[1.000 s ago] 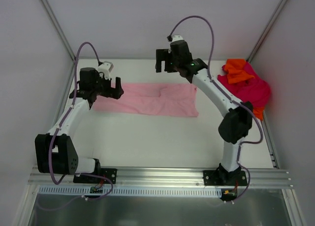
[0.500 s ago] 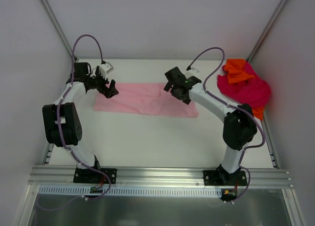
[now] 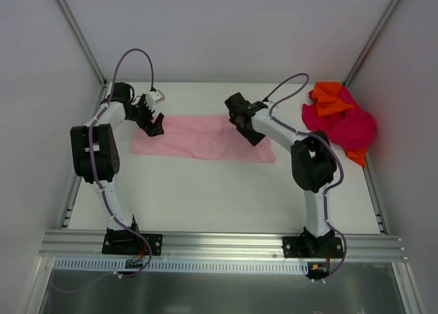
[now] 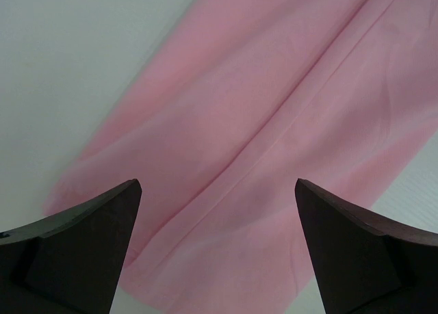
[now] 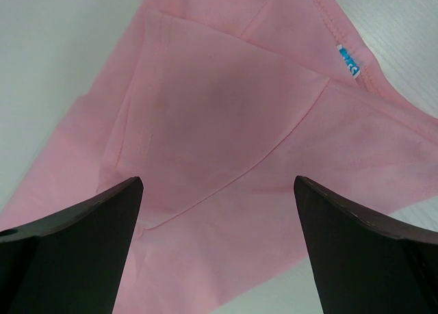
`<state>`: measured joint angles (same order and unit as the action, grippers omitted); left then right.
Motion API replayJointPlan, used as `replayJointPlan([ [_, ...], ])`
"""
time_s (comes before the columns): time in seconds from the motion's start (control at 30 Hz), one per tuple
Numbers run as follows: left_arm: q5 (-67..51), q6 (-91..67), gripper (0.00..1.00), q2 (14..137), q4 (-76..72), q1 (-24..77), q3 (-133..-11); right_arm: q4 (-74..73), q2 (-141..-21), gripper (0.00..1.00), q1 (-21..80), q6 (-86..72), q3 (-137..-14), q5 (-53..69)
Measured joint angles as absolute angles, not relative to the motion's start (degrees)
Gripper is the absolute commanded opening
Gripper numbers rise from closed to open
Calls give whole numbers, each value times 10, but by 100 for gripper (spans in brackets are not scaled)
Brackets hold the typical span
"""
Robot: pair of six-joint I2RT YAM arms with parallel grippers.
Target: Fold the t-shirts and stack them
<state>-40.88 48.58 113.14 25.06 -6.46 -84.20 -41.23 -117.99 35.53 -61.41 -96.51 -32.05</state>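
A light pink t-shirt (image 3: pixel 198 137) lies flat on the white table as a long folded strip. My left gripper (image 3: pixel 155 126) hangs open over its left end, with pink cloth (image 4: pixel 274 136) showing between the dark fingers (image 4: pixel 82 245). Over the strip's right end my right gripper (image 3: pixel 250 135) is open too, above a folded sleeve and the collar with a blue label (image 5: pixel 349 61). Neither holds anything. The magenta-red t-shirt (image 3: pixel 345 126) sits crumpled at the far right with the orange t-shirt (image 3: pixel 330 98) bunched on top of it.
The white table (image 3: pixel 205 191) is walled by grey panels on the left, back and right. A metal rail (image 3: pixel 219 245) runs along the near edge, where both arm bases are bolted. Purple cables loop above both arms.
Both arms have swung down. The left gripper dropped to the shirt's left end and the right gripper to its right end. Both stayed open.
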Motion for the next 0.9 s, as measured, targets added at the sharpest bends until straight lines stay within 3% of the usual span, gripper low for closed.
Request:
replayJointPlan([
  [0.57,-247,505,99,1192,304,-7,-861,-371,-1144,100,336,-607,-907,-304],
  [0.9,-213,429,98,1171,281,-3,-828,-353,-1181,100,336,-592,-952,-306],
])
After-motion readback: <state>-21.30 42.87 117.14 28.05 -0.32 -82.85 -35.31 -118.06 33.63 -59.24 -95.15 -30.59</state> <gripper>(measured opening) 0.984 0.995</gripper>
